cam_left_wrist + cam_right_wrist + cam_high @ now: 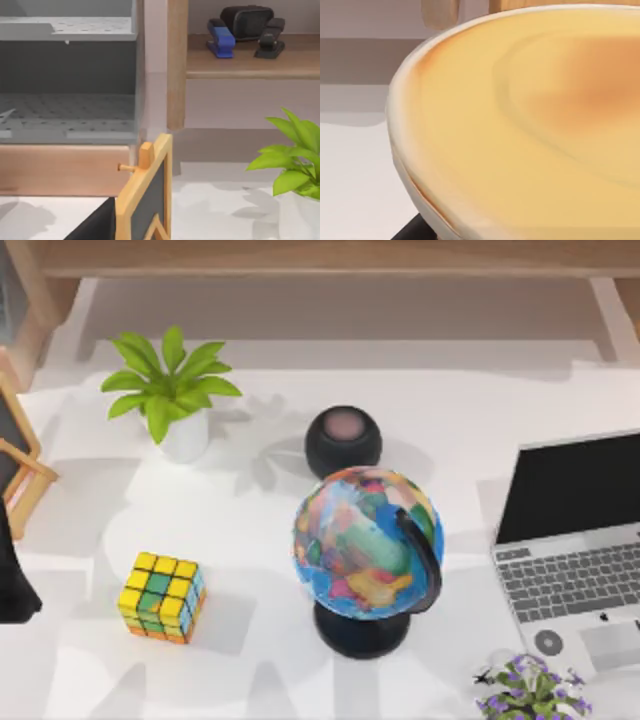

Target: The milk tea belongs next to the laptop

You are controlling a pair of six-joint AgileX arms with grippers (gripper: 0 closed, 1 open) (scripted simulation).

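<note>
The milk tea sits very close in the right wrist view: a cup with a pale rim and a tan-yellow top. A dark part of my right gripper pokes out under its rim. The silver-grey laptop stands open at the table's right edge, with its black screen up and its keyboard facing the front. My left arm is parked as a dark shape at the table's left edge.
A globe on a black stand occupies the middle, with a black round speaker behind it. Left of the globe are a colour cube and a potted plant. Purple flowers sit before the laptop. A small wooden blackboard stands far left.
</note>
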